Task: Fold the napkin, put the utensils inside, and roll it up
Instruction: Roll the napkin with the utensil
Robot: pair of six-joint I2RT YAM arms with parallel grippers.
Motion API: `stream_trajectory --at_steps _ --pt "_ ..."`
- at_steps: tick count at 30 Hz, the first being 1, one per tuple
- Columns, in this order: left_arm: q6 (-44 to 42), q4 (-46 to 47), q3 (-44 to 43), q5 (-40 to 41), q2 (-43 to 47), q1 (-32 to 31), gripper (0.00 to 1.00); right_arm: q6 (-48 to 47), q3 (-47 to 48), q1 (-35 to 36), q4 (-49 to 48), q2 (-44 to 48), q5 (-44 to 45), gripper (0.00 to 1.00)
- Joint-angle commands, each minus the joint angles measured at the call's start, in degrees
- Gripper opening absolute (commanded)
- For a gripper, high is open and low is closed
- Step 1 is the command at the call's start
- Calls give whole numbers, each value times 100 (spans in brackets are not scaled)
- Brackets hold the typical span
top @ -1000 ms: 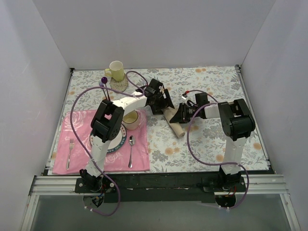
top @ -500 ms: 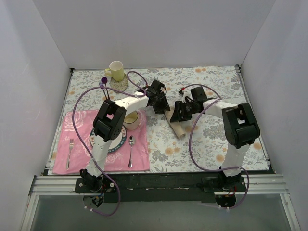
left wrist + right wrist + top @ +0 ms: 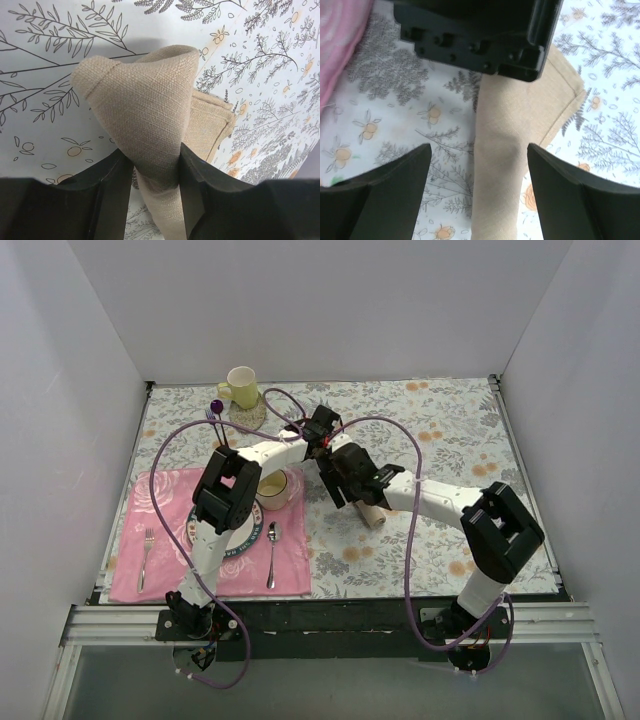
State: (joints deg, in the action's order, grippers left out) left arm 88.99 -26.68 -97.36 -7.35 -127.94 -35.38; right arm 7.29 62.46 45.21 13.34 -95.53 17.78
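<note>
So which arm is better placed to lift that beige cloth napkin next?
Left, probably. The left gripper is clamped on a bunched fold of the beige cloth napkin, while the right gripper stands open astride the cloth, holding nothing.

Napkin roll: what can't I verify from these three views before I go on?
Inside of the napkin: every view shows only outer cloth, so any contents are hidden.
Top view: the right gripper and left gripper cover its far end; only the near end shows.
Left wrist: its lower end is cut off by the bottom edge.
Right wrist: the left gripper's body blocks its far end.
</note>
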Motion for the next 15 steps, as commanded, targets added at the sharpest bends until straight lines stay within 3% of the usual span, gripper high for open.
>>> stream_trajectory --at_steps 1,7,11,15 --pt "31 -259 -11 -82 -47 22 37 -482 -119 286 -446 -264 1632 85" --pt "48 -242 -20 -143 -29 31 37 -544 -40 339 -631 -678 1711 81" --pt "57 -242 -55 -205 -38 39 37 -457 -128 243 -772 -774 1492 61" --pt "48 -250 -72 -240 -12 48 38 -334 -278 155 -886 -748 1272 56"
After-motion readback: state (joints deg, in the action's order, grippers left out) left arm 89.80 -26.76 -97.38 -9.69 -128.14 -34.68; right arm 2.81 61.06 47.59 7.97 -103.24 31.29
